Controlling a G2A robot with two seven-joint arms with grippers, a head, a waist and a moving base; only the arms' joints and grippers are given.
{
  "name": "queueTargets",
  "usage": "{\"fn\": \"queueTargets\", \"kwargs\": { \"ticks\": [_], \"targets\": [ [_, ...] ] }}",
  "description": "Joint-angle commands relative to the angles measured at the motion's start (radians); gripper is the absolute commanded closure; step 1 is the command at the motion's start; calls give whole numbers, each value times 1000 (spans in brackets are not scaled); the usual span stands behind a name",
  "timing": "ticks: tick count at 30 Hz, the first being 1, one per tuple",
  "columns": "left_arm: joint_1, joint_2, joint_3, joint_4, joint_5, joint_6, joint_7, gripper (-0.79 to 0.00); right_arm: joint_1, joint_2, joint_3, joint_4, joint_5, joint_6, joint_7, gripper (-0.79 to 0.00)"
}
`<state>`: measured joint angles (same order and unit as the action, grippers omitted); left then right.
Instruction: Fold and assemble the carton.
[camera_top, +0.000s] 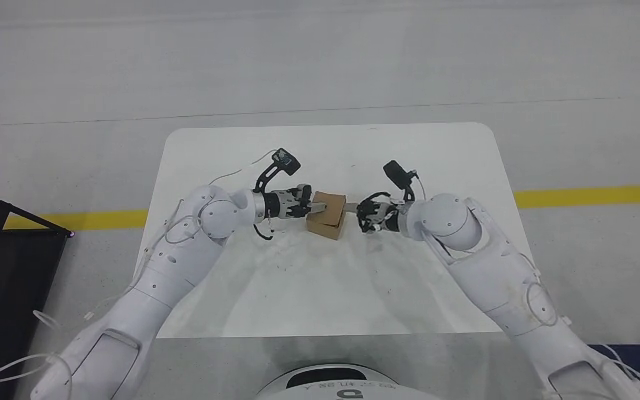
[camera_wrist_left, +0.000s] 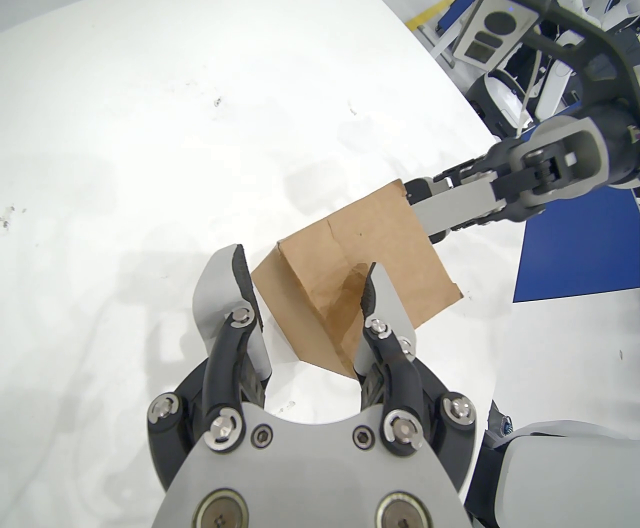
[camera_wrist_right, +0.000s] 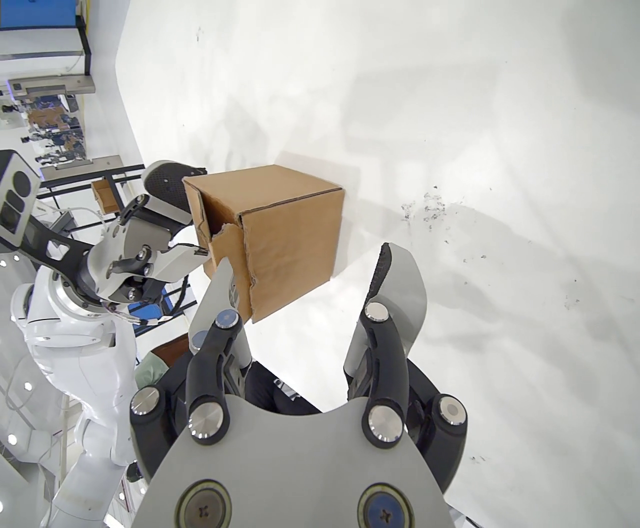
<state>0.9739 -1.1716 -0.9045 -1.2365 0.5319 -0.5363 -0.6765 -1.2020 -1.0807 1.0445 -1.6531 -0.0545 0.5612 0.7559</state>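
2 wide-open claws flank the roughly cubic carton (camera_top: 328, 222): left claw (camera_wrist_left: 306, 257), right claw (camera_wrist_right: 305, 255), seemingly touching, gripping nothing.

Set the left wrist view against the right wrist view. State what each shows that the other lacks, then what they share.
Left wrist view alone: a dark shadow on the carton, close to one finger of the left gripper.
Right wrist view alone: a ragged flap edge torn down one side of the carton.
Both: the brown carton standing on the white table, with the open left gripper on one side and the open right gripper on the other.
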Motion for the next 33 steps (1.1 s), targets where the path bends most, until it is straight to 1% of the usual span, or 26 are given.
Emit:
{"fn": "queueTargets", "kwargs": {
  "ticks": [1, 7, 9, 15, 17, 20, 23, 29, 33],
  "targets": [
    [0, 0, 0, -1, 2, 1, 1, -468, -12, 1, 8, -7, 8, -5, -12, -563],
    [1, 0, -1, -2, 5, 3, 1, -468, -27, 2, 9, -27, 8, -55, -17, -554],
    [1, 0, -1, -3, 5, 2, 1, -468, -22, 1, -2, -20, -5, -41, -7, -554],
    [2, 0, -1, -2, 6, 2, 2, -462, 28, -7, -42, 17, -20, 4, 33, -508],
    [1, 0, -1, 0, 6, 1, 3, -456, 38, -9, -51, 25, -24, 11, 39, -480],
    [0, -1, -1, 4, 6, 1, 4, -459, 50, -12, -62, 36, -26, 21, 45, -471],
    [-1, -1, 0, 5, 6, 1, 4, -465, 61, -14, -72, 44, -28, 36, 50, -431],
    [-3, -2, 3, 11, 6, 1, 4, -456, 78, -18, -89, 54, -36, 49, 62, -431],
    [-5, -3, 4, 12, 5, 2, 4, -453, 83, -19, -95, 57, -38, 52, 64, -453]
  ]
}}
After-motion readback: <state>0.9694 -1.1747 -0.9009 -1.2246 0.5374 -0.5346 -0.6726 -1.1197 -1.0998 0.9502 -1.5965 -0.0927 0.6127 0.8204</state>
